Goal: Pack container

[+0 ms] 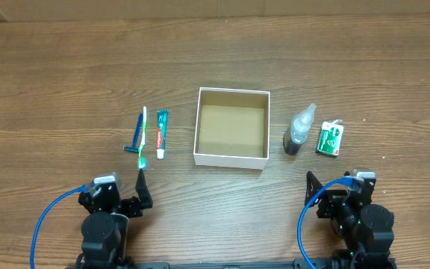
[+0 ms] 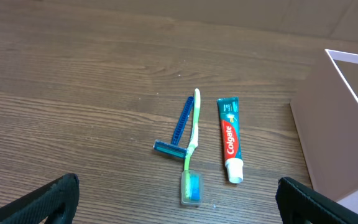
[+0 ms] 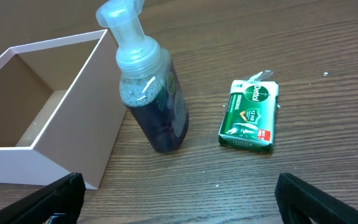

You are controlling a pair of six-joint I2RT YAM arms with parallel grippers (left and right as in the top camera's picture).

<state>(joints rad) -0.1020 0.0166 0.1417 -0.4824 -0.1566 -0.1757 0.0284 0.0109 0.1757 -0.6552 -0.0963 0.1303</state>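
Note:
The container (image 1: 232, 159) is a square open box with white walls and a brown inside, at the table's middle; it holds nothing. Left of it lie a blue razor (image 1: 135, 136), a green toothbrush (image 1: 143, 139) with a capped head, and a toothpaste tube (image 1: 161, 133). Right of it stand a pump bottle (image 1: 298, 131) with dark liquid and a green soap packet (image 1: 331, 139). My left gripper (image 1: 119, 196) is open and empty, near the toothbrush head (image 2: 191, 186). My right gripper (image 1: 340, 188) is open and empty, short of the bottle (image 3: 151, 93) and soap (image 3: 249, 116).
The container's white wall shows at the right of the left wrist view (image 2: 347, 118) and at the left of the right wrist view (image 3: 55, 149). Both arm bases with blue cables stand at the table's near edge. Bare wood lies beyond the items.

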